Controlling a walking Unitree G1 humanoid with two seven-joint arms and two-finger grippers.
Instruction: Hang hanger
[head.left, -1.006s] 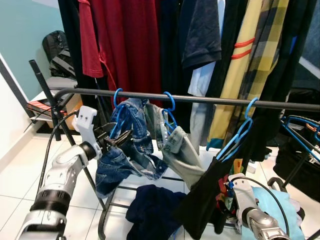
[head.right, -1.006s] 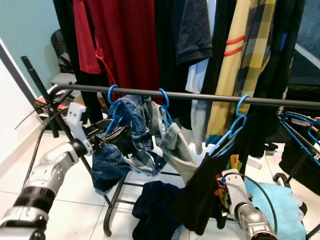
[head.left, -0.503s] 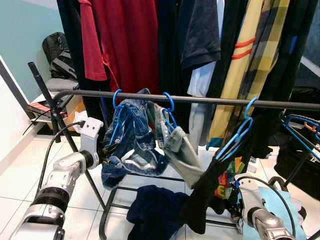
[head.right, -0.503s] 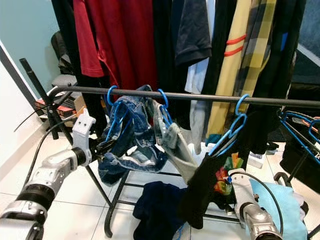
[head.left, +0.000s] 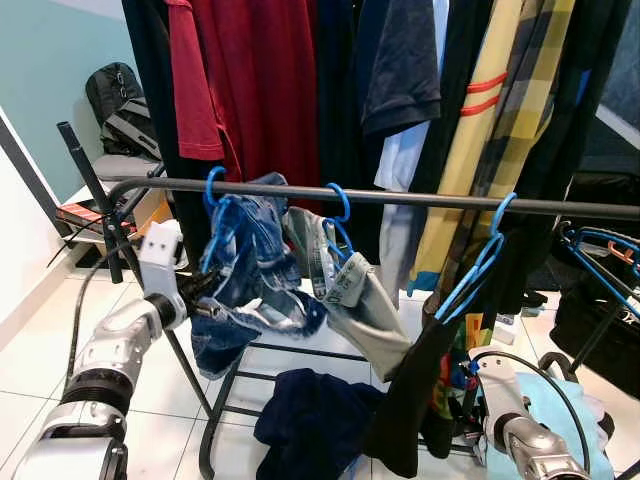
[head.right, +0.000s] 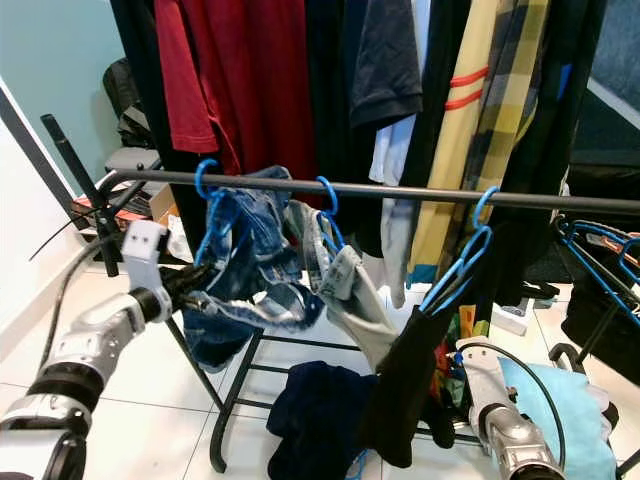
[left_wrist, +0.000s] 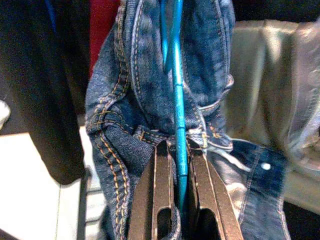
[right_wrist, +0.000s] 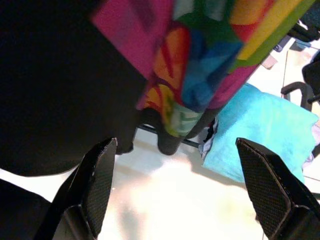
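Note:
A blue hanger (head.left: 214, 215) carrying denim jeans (head.left: 255, 280) has its hook over the dark horizontal rail (head.left: 420, 199), near the rail's left end. My left gripper (head.left: 203, 292) is shut on the hanger's lower part amid the denim; the left wrist view has the blue hanger (left_wrist: 178, 125) pinched between the two fingers. Further right on the rail hang a second blue hanger (head.left: 338, 215) with a grey-green garment and a third (head.left: 482, 262) with a black garment. My right gripper (right_wrist: 180, 190) stands open low beside the black garment, holding nothing.
Red, black and striped clothes (head.left: 270, 80) hang on a higher rail behind. A dark blue garment (head.left: 310, 420) lies on the tiled floor under the rack, a light blue cloth (head.left: 585, 425) at the right. More blue hangers (head.left: 600, 262) sit far right. A backpack (head.left: 120, 100) rests back left.
My left gripper has drawn the jeans hanger to the left along the rail, so its hook now sits nearer the rail's left end. The right arm stays low.

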